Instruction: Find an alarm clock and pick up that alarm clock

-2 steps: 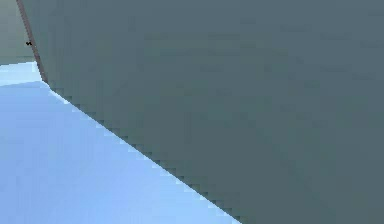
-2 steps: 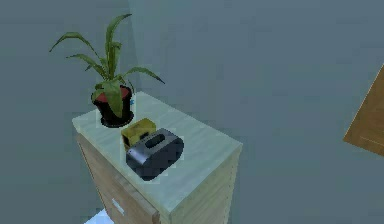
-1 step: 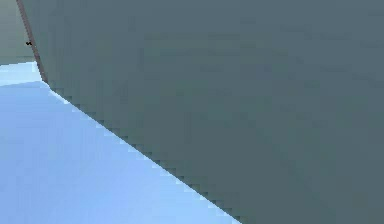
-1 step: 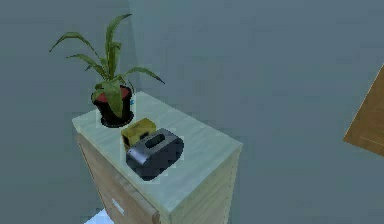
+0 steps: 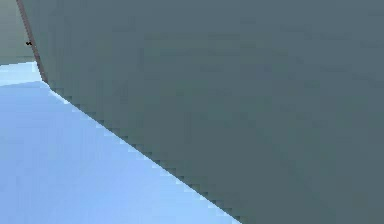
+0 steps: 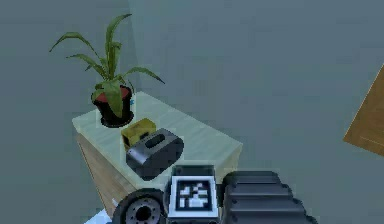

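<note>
A small yellow boxy thing with dark marks (image 6: pixel 140 129) sits on a pale wooden cabinet top (image 6: pixel 205 140) in the arm side view; its shape is too small to name as an alarm clock. My gripper (image 6: pixel 148 150) shows as a dark grey rounded body just below and right of that yellow thing, up-left of a white square with black marks (image 6: pixel 195 195). Its far end lies against the yellow thing on the cabinet, so I cannot tell whether it holds anything. Its fingers cannot be made out.
A potted plant with long green leaves (image 6: pixel 110 85) stands at the cabinet's far left corner. Grey-green wall (image 6: pixel 270 70) runs behind it, with a brown wooden edge (image 6: pixel 368 115) at the right. In the forward view a grey-green wall (image 5: pixel 230 90) is close ahead, with light blue floor (image 5: pixel 60 160) at lower left.
</note>
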Controlling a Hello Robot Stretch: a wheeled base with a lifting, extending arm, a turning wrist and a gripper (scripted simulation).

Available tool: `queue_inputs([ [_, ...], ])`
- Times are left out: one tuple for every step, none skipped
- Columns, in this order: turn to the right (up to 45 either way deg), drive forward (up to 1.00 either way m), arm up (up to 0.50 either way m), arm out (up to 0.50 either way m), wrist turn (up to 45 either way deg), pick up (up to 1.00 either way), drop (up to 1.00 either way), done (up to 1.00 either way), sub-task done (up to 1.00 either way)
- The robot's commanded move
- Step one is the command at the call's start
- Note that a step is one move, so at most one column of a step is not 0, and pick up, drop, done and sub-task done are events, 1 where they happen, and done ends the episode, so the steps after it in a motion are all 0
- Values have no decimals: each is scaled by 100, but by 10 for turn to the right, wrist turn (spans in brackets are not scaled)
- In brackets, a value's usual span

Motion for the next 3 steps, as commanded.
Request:
queue_inputs([
  [0,0,0,22,0,0,0,0,0],
  [0,0,0,0,450,0,0,0,0],
  [0,0,0,0,450,0,0,0,0],
])
